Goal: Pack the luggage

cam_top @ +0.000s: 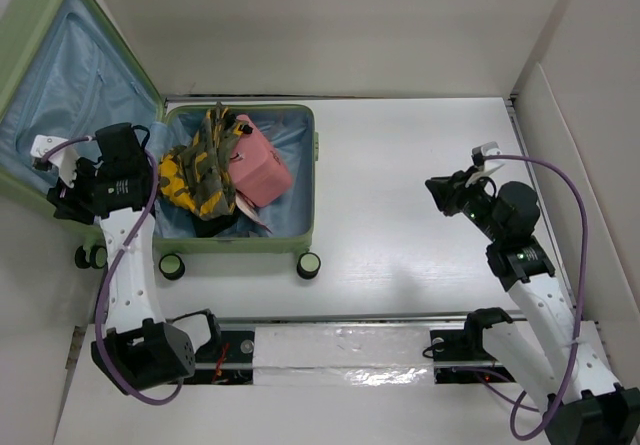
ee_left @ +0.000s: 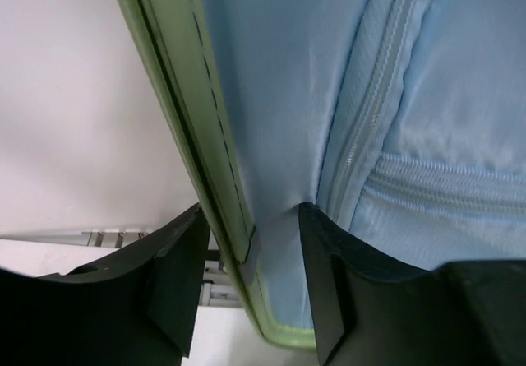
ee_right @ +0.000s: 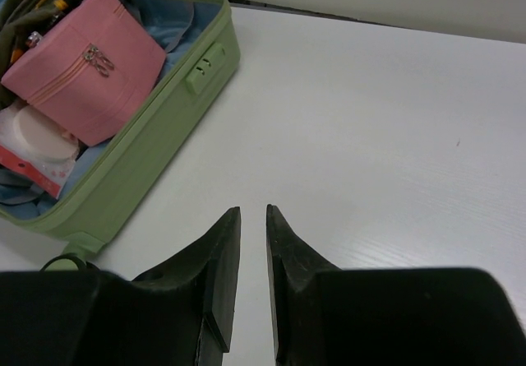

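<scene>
Two halves of the luggage (cam_top: 240,246) are laid open at the left of the counter (cam_top: 420,165): the base is filled with clothes (cam_top: 200,170) and a pink pouch (cam_top: 262,165), and the lid (cam_top: 70,55) is propped up. Its rim is straddled by the left hand (ee_left: 251,243), spread and not clamped. The right hand (ee_right: 253,218) is held nearly pressed together, empty. The shell is judged stiff and the lining (ee_left: 288,70) soft and slippery, so the hard rim is favoured as the hold.
</scene>
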### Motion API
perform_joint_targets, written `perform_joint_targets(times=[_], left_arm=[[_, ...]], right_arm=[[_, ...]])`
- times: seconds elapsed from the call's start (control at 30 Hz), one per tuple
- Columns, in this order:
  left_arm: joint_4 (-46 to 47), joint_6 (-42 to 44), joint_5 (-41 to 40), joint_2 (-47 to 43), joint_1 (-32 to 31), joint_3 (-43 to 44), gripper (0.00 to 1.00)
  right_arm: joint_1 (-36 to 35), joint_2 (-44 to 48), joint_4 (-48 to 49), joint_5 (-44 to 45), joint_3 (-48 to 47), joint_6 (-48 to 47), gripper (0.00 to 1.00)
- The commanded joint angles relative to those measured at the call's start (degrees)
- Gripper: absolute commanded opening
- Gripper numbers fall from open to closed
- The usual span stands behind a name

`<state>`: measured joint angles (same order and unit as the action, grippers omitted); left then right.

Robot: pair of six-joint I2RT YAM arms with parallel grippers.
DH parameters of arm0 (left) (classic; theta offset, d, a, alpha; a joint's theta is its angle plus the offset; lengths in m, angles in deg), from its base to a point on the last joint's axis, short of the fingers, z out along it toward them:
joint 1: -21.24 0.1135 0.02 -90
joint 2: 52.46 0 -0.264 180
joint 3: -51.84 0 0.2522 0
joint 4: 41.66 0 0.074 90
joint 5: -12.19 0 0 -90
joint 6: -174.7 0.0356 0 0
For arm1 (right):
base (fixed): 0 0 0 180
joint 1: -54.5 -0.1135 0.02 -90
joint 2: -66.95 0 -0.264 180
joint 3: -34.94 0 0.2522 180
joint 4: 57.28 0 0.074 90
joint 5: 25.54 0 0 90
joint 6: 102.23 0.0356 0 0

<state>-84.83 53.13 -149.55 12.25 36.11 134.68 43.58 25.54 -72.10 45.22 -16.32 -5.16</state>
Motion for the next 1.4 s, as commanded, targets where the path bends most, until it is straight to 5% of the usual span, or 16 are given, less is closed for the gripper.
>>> perform_joint_targets(times=[0.0,0.23,0.27,0.37,0.67,0.77,0.93,1.13,1.2,1.27,1.37], left_arm=[[7.14,4.13,-3.58,0.25,1.21,1.16,0.43],[10.78,5.91,5.12,-0.90,5.69,-2.37,0.11],[11.12,6.60,5.47,-1.16,5.69,-2.37,0.00],[9.64,6.96,9.51,-2.04,4.91,-1.40,0.00],[25.63,28.48,2.84,-13.99,-26.89,-10.02,0.00],[22.05,31.13,13.87,-16.01,-32.88,-9.84,0.00],[15.09,31.05,59.79,-17.68,-32.89,-12.20,0.00],[14.65,26.40,76.12,-29.01,-32.89,-17.57,0.00],[14.73,24.37,84.96,-31.91,-32.89,-17.67,0.14],[12.37,24.45,92.45,-30.88,-32.89,-15.91,0.54],[7.53,25.42,107.14,-28.24,-32.89,-12.49,0.66]], right_arm=[[-0.51,0.45,1.24,1.22,-1.97,-1.36,0.25],[-1.04,0.10,-0.35,3.60,-1.70,-0.83,0.25],[-1.04,-0.07,-0.35,3.51,-1.88,-0.83,0.25],[-1.04,-0.69,-0.08,3.42,-1.70,-0.57,0.25],[-1.04,-3.15,0.44,2.99,-1.70,-0.30,0.25],[-1.04,-3.33,0.44,3.60,-1.53,-0.13,0.25],[-1.04,-4.91,1.77,4.30,-1.53,0.14,0.25],[-1.04,-5.35,1.85,5.00,-1.35,0.22,0.26],[-1.04,-5.17,1.94,5.09,-1.35,0.22,0.27],[-1.04,-5.35,2.11,5.53,-1.27,0.40,0.27],[-1.04,-5.79,2.12,5.62,-1.35,0.31,0.28]])
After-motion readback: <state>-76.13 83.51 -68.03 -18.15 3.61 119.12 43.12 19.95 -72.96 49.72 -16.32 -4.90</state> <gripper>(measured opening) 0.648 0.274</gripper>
